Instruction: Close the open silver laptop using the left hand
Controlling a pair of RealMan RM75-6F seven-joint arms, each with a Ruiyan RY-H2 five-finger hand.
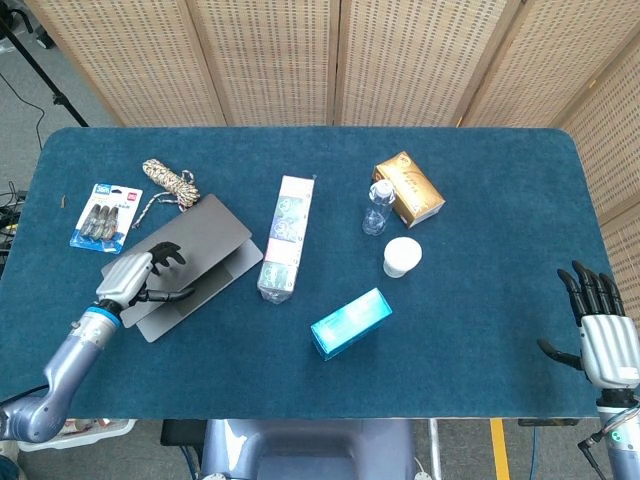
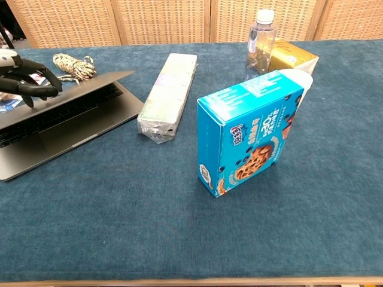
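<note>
The silver laptop (image 1: 195, 250) lies at the table's left, its lid (image 2: 66, 95) tilted low over the keyboard with a narrow gap still showing. My left hand (image 1: 140, 275) presses on the lid's outer face near its left end, fingers (image 2: 30, 84) spread and curled onto the metal. My right hand (image 1: 600, 330) hovers over the table's right front corner, fingers apart, holding nothing; the chest view does not show it.
A rope coil (image 1: 168, 180) and a blister pack (image 1: 105, 215) lie behind the laptop. A wrapped long packet (image 1: 285, 235), a blue cookie box (image 1: 350, 322), a water bottle (image 1: 378, 207), a white cup (image 1: 402, 256) and a gold box (image 1: 410, 187) stand mid-table.
</note>
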